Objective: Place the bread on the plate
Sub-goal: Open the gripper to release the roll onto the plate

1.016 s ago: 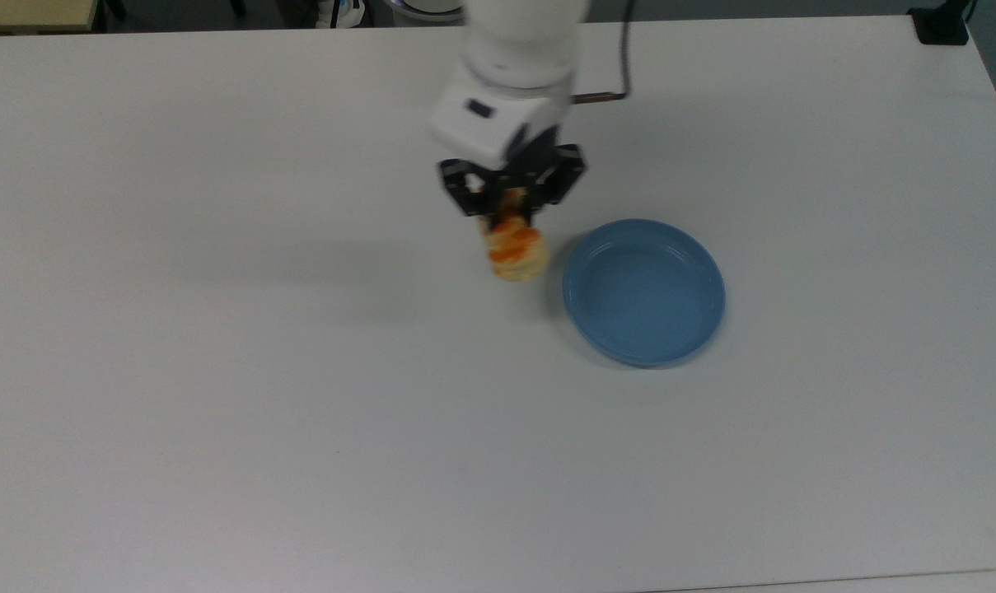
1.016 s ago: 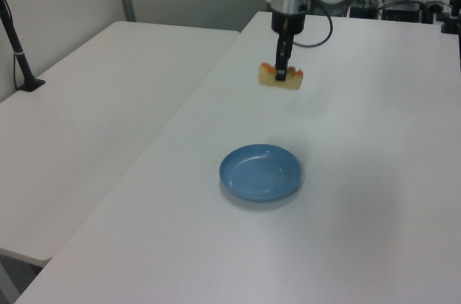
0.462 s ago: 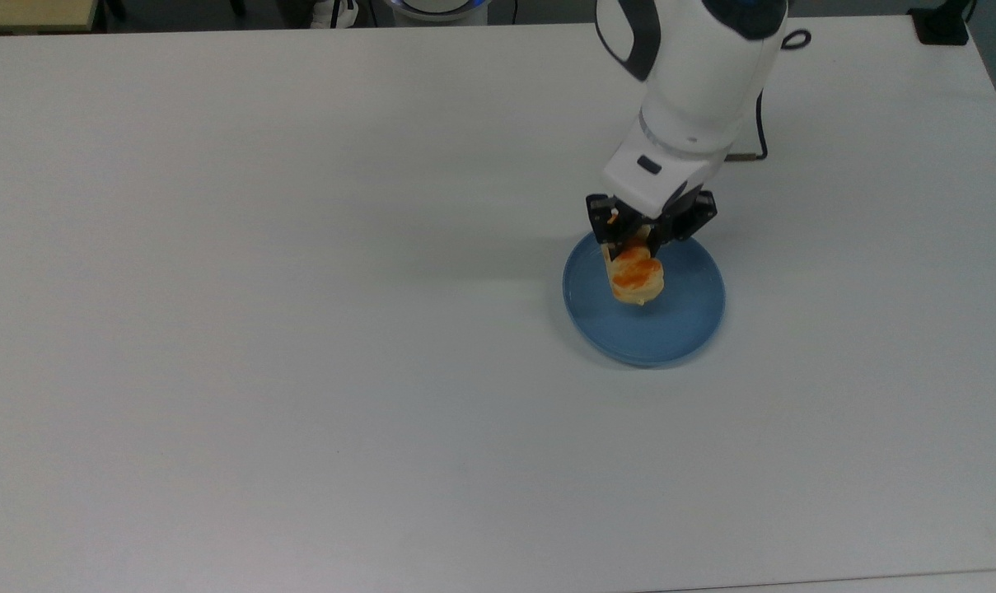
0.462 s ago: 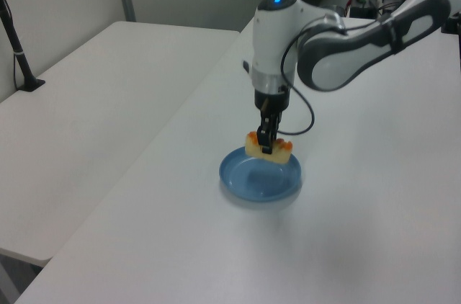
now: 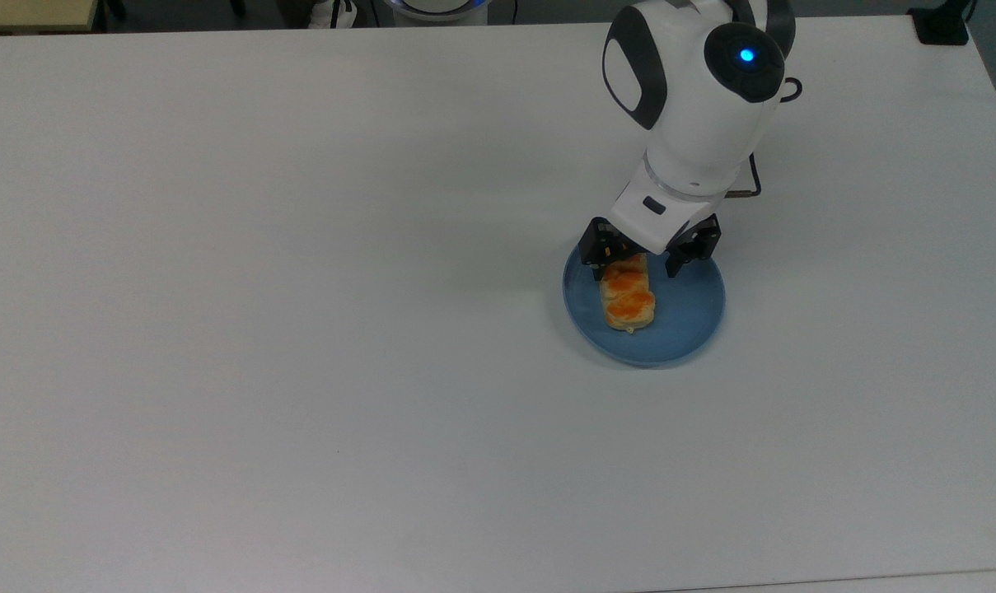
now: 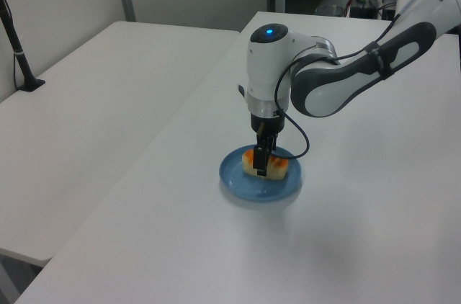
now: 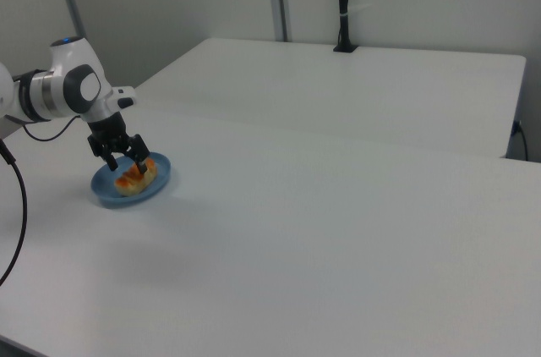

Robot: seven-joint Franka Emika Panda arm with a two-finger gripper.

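Note:
The bread (image 5: 628, 300) lies flat on the blue plate (image 5: 689, 316), in the half nearer the top view's left, its orange patches facing up. My gripper (image 5: 642, 261) stands open just over the bread's far end, with one black finger on each side of it and clear of the bun. In the left view the gripper (image 6: 263, 161) hangs straight down over the bread (image 6: 268, 168) on the plate (image 6: 236, 178). The right view shows the spread fingers of the gripper (image 7: 129, 165) above the bread (image 7: 133, 181) and plate (image 7: 105, 193).
The plate sits on a wide white table (image 5: 300, 329). A black cable (image 5: 757, 169) loops beside the arm. A second white table (image 6: 94, 81) adjoins at the left view's left, with a black post (image 6: 18, 48) on it.
The gripper carried the bread from the plate's left to above it, lowered it onto the plate and opened. The bread now lies flat instead of hanging from the fingers.

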